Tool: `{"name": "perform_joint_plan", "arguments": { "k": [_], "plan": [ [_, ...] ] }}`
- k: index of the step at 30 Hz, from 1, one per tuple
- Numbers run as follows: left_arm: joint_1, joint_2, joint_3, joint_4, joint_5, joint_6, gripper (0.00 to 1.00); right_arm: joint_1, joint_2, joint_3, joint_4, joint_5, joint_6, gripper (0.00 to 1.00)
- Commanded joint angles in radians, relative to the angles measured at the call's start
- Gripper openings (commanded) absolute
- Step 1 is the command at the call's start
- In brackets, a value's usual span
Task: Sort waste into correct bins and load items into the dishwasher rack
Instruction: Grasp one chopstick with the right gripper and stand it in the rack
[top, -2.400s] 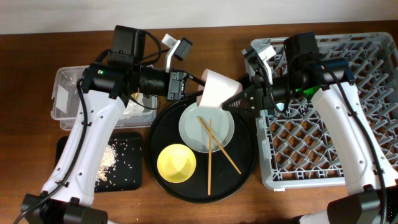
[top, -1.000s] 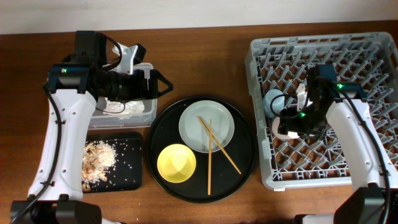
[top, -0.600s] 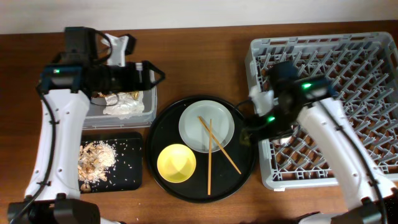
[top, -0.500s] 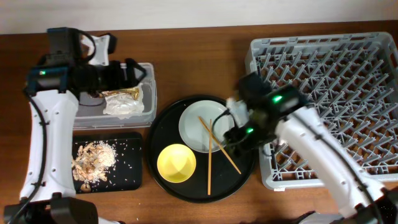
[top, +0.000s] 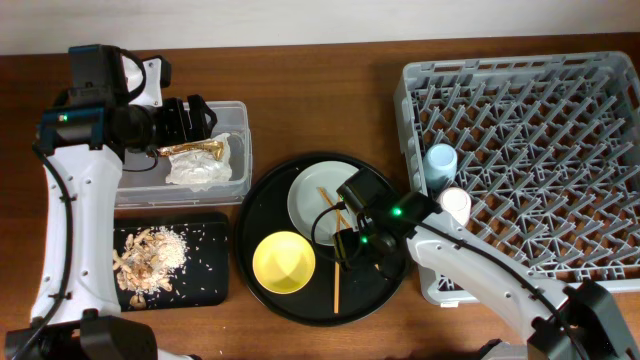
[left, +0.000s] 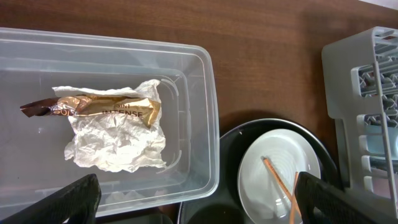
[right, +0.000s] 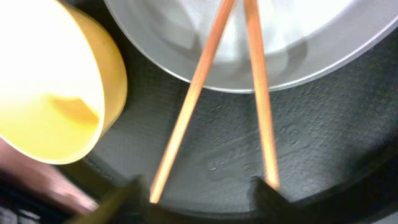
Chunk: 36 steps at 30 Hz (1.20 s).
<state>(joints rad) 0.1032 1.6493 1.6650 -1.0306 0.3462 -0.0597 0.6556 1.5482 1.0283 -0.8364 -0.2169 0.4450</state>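
The right fingers were spread low over the round black tray, straddling the lower ends of the two chopsticks and pinching nothing. The sticks lay propped on the rim of the grey-green plate and splayed apart toward the fingers. Closing on them would probably roll them, catch only one, or flick one against the yellow bowl just beside. Their ends lay almost flat on the tray, so the fingertips could scrape it or ride over them.

Room was tight on the bowl side and more open toward the tray rim. The dishwasher rack held the blue cup and the pink cup at the edge nearest the tray; most peg rows stood free. The left fingers hung spread and empty above the clear tub, which held the napkin and the wrapper.
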Motion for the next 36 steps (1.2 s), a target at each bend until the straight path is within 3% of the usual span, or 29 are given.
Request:
{"name": "perform_joint_plan", "arguments": {
  "k": [1,2,3,5,9,11,16,17,24,30,34,36],
  "plan": [
    [0.0,0.0,-0.001,0.001,-0.007,0.008,0.99,0.006,-0.003,-0.071,0.053,-0.045,0.256,0.99],
    [0.0,0.0,-0.001,0.001,-0.007,0.008,0.99,0.006,-0.003,-0.092,0.08,-0.07,0.257,1.0],
    [0.0,0.0,-0.001,0.001,-0.007,0.008,0.99,0.011,-0.003,-0.118,0.114,-0.083,0.313,0.69],
    [0.0,0.0,-0.001,0.001,-0.007,0.008,0.99,0.055,-0.003,-0.127,0.175,-0.074,0.324,0.46],
    [0.0,0.0,-0.001,0.001,-0.006,0.008,0.99,0.185,-0.003,-0.127,0.192,0.134,0.406,0.46],
    [0.0,0.0,-0.001,0.001,-0.006,0.008,0.99,0.209,0.012,-0.129,0.186,0.222,0.457,0.41],
    [0.0,0.0,-0.001,0.001,-0.007,0.008,0.99,0.209,0.093,-0.129,0.243,0.227,0.459,0.34],
    [0.0,0.0,-0.001,0.001,-0.006,0.008,0.99,0.209,0.093,-0.129,0.247,0.229,0.459,0.27],
    [0.0,0.0,-0.001,0.001,-0.007,0.008,0.99,0.207,0.14,-0.129,0.277,0.225,0.459,0.24],
    [0.0,0.0,-0.001,0.001,-0.007,0.008,0.99,0.207,0.132,-0.096,0.271,0.222,0.456,0.08],
    [0.0,0.0,-0.001,0.001,-0.007,0.008,0.99,0.206,0.037,0.042,0.156,0.23,0.383,0.04],
    [0.0,0.0,-0.001,0.001,-0.006,0.008,0.99,0.149,-0.055,0.163,-0.001,0.307,0.182,0.04]
  ]
}}
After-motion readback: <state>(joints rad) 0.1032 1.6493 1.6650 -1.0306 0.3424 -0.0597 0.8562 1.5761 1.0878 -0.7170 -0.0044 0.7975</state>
